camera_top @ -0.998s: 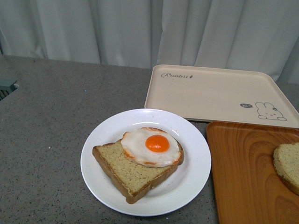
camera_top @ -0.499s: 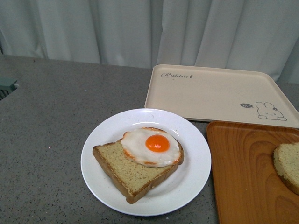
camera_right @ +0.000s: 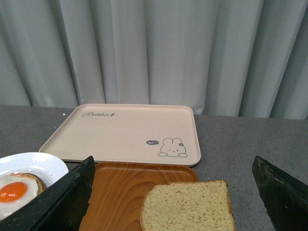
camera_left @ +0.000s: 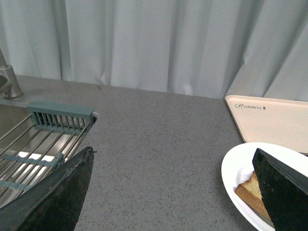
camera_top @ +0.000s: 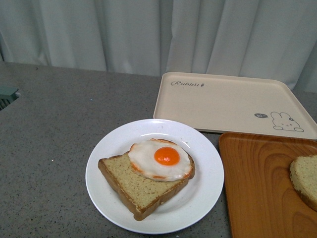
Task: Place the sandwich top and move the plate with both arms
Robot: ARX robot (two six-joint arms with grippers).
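The white plate [camera_top: 200, 191] sits on the grey counter and bears a bread slice [camera_top: 133, 186] with a fried egg [camera_top: 161, 158]. The bare sandwich top [camera_top: 305, 179] lies on the wooden tray [camera_top: 257, 183] at the right edge; in the right wrist view the sandwich top [camera_right: 187, 207] lies between my right gripper's [camera_right: 175, 192] open fingers [camera_right: 67, 197]. My left gripper [camera_left: 175, 192] is open over bare counter left of the plate [camera_left: 236, 168]; one of its fingers [camera_left: 284, 187] covers part of the plate. No arm shows in the front view.
A beige rabbit tray [camera_top: 228, 101] lies behind the plate, next to the wooden tray. A sink with a teal rack [camera_left: 60, 115] and metal grid is at the far left. White curtains hang behind the counter.
The front view has shifted slightly: everything sits a little lower in the picture. The plate, slices and trays have not moved relative to one another.
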